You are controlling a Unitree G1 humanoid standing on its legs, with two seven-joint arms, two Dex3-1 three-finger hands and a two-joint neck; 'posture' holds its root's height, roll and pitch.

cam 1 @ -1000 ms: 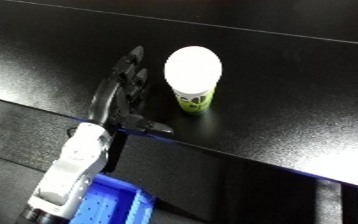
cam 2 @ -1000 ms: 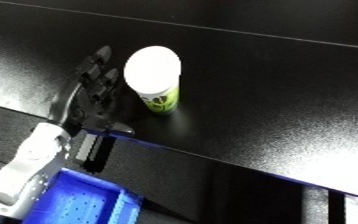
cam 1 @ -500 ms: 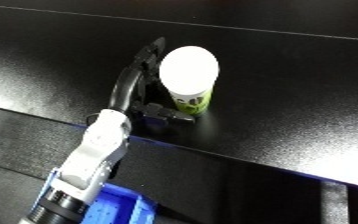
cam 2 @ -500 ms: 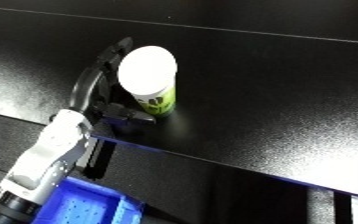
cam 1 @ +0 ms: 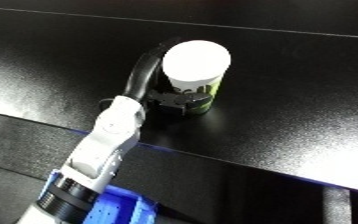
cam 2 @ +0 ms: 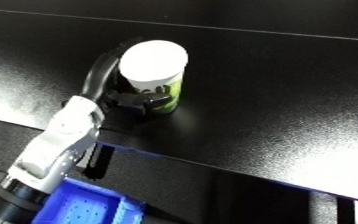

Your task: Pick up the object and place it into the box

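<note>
While the white-lidded cup point(cam 1: 194, 75) stands upright on the black counter point(cam 1: 282, 125), the left hand point(cam 1: 162, 92) curls around it, grasping; blue bin point(cam 2: 73, 207) below.

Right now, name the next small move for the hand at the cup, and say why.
Probably lift straight up. The left hand already has its fingers curved behind the white-lidded cup and its thumb across the front, while the cup stands upright on the black table. The blue bin waits below the table's near edge.
</note>
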